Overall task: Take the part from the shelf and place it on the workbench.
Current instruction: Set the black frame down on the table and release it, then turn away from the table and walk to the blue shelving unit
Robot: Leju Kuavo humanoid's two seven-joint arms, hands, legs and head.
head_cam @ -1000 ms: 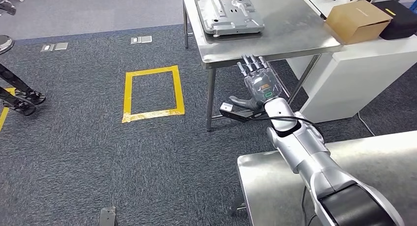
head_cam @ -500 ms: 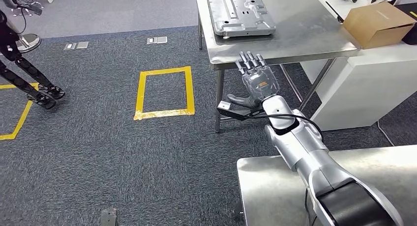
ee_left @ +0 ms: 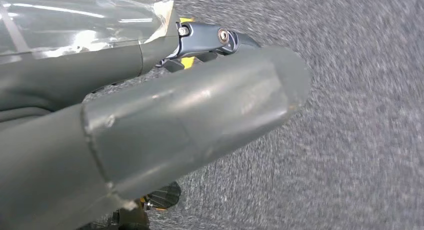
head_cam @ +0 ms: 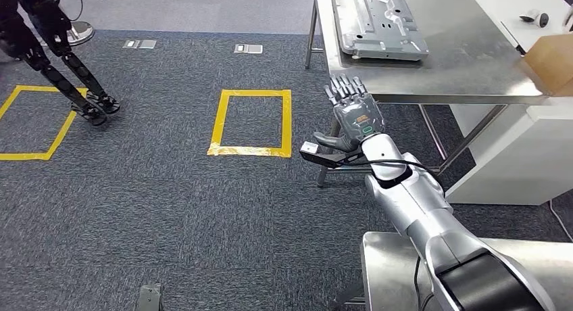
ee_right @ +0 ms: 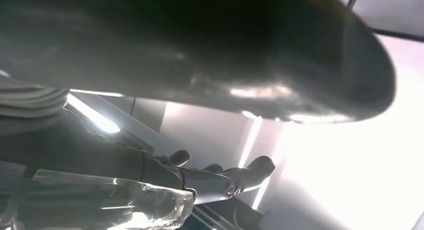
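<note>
1. Up ahead, the grey metal part (head_cam: 383, 21) lies flat on the steel workbench (head_cam: 473, 67), near its front left corner.
2. Below the bench edge the right hand (head_cam: 351, 111) is raised with fingers straight and apart, grasping nothing, well apart from the part.
3. The left hand (ee_left: 150, 135) hangs over grey carpet (head_cam: 169, 209); whether it is released or clenched cannot be told.
4. Yellow tape squares (head_cam: 251, 122) mark the carpet left of the bench.
</note>
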